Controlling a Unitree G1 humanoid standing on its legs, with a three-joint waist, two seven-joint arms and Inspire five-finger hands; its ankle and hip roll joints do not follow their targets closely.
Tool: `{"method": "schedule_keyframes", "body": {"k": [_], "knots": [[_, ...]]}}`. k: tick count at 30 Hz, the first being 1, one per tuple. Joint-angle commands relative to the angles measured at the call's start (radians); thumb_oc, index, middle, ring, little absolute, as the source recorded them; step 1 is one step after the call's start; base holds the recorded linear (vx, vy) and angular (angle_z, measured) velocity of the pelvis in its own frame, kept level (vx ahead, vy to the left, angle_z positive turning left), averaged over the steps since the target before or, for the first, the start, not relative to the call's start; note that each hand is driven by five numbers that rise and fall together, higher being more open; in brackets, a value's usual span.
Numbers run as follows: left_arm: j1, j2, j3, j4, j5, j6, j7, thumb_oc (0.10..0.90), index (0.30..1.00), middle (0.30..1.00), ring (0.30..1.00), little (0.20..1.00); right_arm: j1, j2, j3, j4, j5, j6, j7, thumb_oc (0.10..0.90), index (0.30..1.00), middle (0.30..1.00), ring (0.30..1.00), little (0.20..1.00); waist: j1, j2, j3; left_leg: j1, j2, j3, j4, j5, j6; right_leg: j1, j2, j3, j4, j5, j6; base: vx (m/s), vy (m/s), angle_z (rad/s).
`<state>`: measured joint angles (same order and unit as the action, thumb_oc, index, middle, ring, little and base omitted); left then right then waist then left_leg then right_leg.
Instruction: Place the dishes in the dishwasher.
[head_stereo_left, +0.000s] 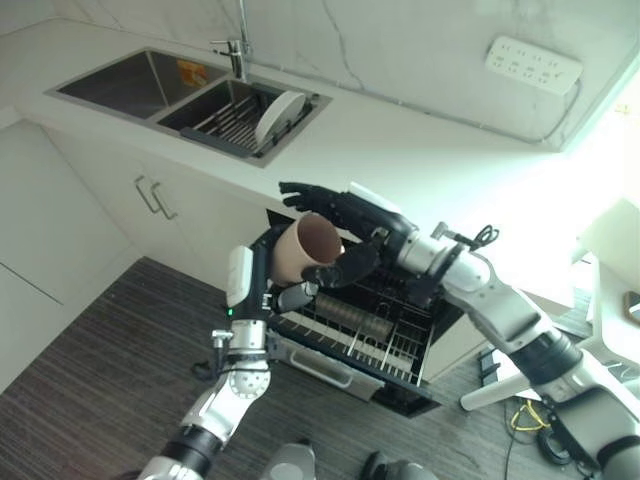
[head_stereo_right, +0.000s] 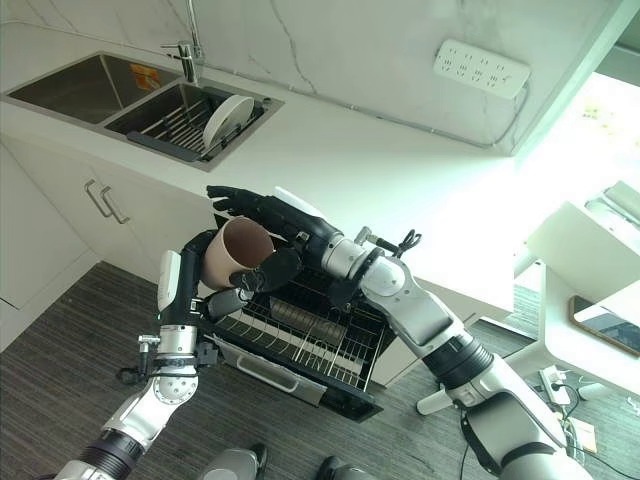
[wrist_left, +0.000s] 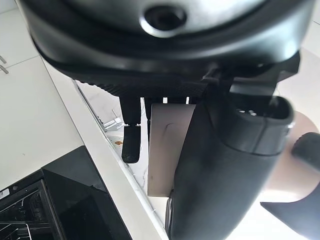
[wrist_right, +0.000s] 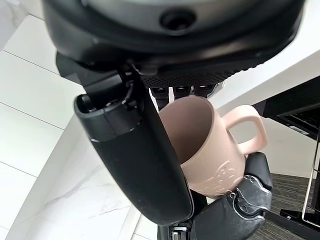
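Above the rack (head_stereo_left: 372, 335), both hands are on one mug (head_stereo_left: 305, 250).

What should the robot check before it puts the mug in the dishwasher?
1. Mug held: ok, the left hand and right hand both touch it.
2. Whose grip carries it: cannot tell.
3. Dishwasher rack pulled out: ok.
4. Mug over the rack: ok, above its left end.
5. Free rack space: ok, some bare wire beside a dark item.
6. Mug facing down for loading: not ok, its mouth points sideways and up.
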<state>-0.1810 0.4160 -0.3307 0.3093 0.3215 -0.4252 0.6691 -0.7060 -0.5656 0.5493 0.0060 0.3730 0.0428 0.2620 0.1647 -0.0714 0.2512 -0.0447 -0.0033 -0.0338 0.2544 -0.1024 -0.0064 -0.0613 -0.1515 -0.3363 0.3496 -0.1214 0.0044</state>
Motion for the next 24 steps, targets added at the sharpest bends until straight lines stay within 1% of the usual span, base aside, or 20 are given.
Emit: {"method": "schedule_keyframes", "body": {"k": [1, 8, 9, 10, 12, 13, 14, 18, 24], "knots": [[-0.112, 0.029, -0.026, -0.071, 0.011, -0.113, 0.066, 0.400, 0.300, 0.300, 0.300, 0.300, -0.092, 0.015, -0.012, -0.013, 0.026, -0.063, 0.003, 0.800, 0.900, 0.900, 0.900, 0.900, -0.005, -0.024, -0.080, -0.004, 0.054, 0.058, 0.046, -0.099, -0.024, 0.073, -0.037, 0.074, -0.050, -0.038, 0.106, 0.00, 0.000, 0.00], [-0.115, 0.017, -0.025, -0.008, 0.045, -0.155, 0.102, 0.400, 0.300, 0.300, 0.300, 0.300, -0.094, 0.015, -0.001, -0.007, 0.038, -0.066, 0.009, 0.800, 0.900, 0.900, 0.900, 0.900, -0.010, -0.031, -0.079, -0.002, 0.057, 0.063, 0.046, -0.100, -0.023, 0.073, -0.034, 0.079, -0.050, -0.037, 0.105, 0.00, 0.000, 0.00], [-0.110, 0.017, -0.025, -0.003, 0.051, -0.164, 0.104, 0.400, 0.300, 0.300, 0.300, 0.300, -0.095, 0.013, -0.003, -0.008, 0.037, -0.076, 0.005, 0.748, 0.822, 0.822, 0.822, 0.822, -0.008, -0.032, -0.079, -0.002, 0.057, 0.063, 0.046, -0.100, -0.023, 0.073, -0.034, 0.079, -0.050, -0.037, 0.105, 0.00, 0.000, 0.00], [-0.104, 0.016, -0.026, -0.002, 0.056, -0.171, 0.106, 0.400, 0.300, 0.300, 0.300, 0.300, -0.097, 0.012, -0.004, -0.011, 0.035, -0.096, -0.013, 0.400, 0.300, 0.300, 0.300, 0.300, -0.007, -0.033, -0.078, -0.002, 0.057, 0.063, 0.046, -0.101, -0.023, 0.073, -0.033, 0.079, -0.050, -0.037, 0.105, 0.00, 0.000, 0.00], [-0.094, 0.017, -0.027, -0.005, 0.064, -0.181, 0.109, 0.400, 0.300, 0.300, 0.300, 0.300, -0.095, 0.015, -0.013, -0.021, 0.035, -0.095, -0.008, 0.400, 0.300, 0.300, 0.300, 0.300, -0.005, -0.034, -0.076, -0.003, 0.056, 0.062, 0.046, -0.101, -0.024, 0.073, -0.033, 0.078, -0.050, -0.037, 0.105, 0.00, 0.000, 0.00], [-0.091, 0.018, -0.026, -0.013, 0.060, -0.174, 0.099, 0.400, 0.300, 0.300, 0.300, 0.300, -0.092, 0.016, -0.016, -0.030, 0.016, -0.079, -0.001, 0.400, 0.300, 0.300, 0.300, 0.300, -0.004, -0.034, -0.075, -0.003, 0.056, 0.061, 0.046, -0.102, -0.023, 0.073, -0.033, 0.078, -0.050, -0.037, 0.105, 0.00, 0.000, 0.00], [-0.092, 0.016, -0.032, -0.020, 0.059, -0.167, 0.100, 0.400, 0.300, 0.300, 0.300, 0.300, -0.096, 0.018, -0.005, -0.025, -0.007, -0.077, -0.006, 0.400, 0.300, 0.300, 0.300, 0.300, -0.002, -0.034, -0.074, -0.003, 0.055, 0.060, 0.046, -0.101, -0.023, 0.073, -0.033, 0.079, -0.050, -0.037, 0.104, 0.00, 0.000, 0.00], [-0.147, 0.008, -0.045, 0.013, 0.040, -0.142, 0.101, 0.400, 0.300, 0.300, 0.300, 0.300, -0.121, 0.026, 0.030, -0.001, -0.065, -0.104, -0.025, 0.400, 0.300, 0.300, 0.300, 0.300, -0.011, -0.030, -0.079, -0.001, 0.056, 0.063, 0.046, -0.100, -0.023, 0.073, -0.034, 0.083, -0.050, -0.037, 0.106, 0.00, 0.016, 0.00], [-0.156, 0.005, -0.043, 0.010, 0.048, -0.146, 0.105, 0.400, 0.300, 0.300, 0.300, 0.300, -0.136, 0.023, 0.038, 0.002, -0.087, -0.109, -0.035, 0.400, 0.300, 0.300, 0.300, 0.300, -0.010, -0.029, -0.079, -0.003, 0.055, 0.061, 0.046, -0.101, -0.023, 0.072, -0.033, 0.084, -0.050, -0.038, 0.106, 0.00, 0.000, 0.00]]}}
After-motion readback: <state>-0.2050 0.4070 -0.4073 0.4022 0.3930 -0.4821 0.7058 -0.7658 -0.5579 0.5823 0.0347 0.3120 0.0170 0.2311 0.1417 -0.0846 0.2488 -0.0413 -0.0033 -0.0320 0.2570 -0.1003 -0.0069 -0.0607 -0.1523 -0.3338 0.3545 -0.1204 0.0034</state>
